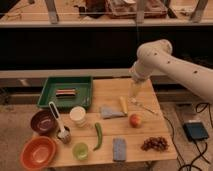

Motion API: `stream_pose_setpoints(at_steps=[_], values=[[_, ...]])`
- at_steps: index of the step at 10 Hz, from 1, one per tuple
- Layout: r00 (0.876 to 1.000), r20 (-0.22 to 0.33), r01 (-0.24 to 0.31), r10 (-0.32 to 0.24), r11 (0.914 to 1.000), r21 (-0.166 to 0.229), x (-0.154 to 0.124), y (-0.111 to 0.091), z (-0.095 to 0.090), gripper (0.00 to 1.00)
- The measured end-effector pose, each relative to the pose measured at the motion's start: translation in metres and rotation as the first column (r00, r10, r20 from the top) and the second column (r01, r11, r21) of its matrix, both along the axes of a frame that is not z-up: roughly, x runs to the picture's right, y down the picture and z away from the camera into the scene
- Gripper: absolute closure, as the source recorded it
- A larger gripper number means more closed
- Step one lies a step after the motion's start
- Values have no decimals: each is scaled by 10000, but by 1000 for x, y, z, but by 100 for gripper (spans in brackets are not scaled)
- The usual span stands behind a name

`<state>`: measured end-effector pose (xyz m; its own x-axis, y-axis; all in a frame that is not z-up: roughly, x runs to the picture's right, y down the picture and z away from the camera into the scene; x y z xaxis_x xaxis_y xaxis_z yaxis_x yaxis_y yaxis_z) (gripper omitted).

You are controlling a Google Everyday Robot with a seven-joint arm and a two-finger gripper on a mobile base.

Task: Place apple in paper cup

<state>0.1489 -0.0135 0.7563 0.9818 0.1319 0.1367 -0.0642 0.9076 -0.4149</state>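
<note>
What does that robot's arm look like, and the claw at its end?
The arm is cream-white, built of thick, smooth, rounded tubes with a bulbous bend and small dark specks along its shell. No cables show on it. The claw, slimmer and pale yellowish, hangs above the far side of the wooden table.
</note>
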Motion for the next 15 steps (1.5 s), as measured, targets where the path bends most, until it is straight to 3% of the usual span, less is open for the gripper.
stream_pose_setpoints(at_steps=[2, 5, 7, 10, 13, 15], values=[[9996, 144, -246, 251, 9991, -336, 4, 61, 5, 20], [9974, 136, -695, 705, 9953, -672, 10, 118, 6, 20], [9951, -47, -992, 992, 9927, -680, 25, 129, 13, 20], [9937, -11, -1118, 1120, 9916, -645, 32, 121, 22, 20], [9913, 289, -1246, 1288, 9853, -1173, 38, 123, 38, 20], [9910, 278, -1264, 1306, 9848, -1194, 40, 124, 38, 20]])
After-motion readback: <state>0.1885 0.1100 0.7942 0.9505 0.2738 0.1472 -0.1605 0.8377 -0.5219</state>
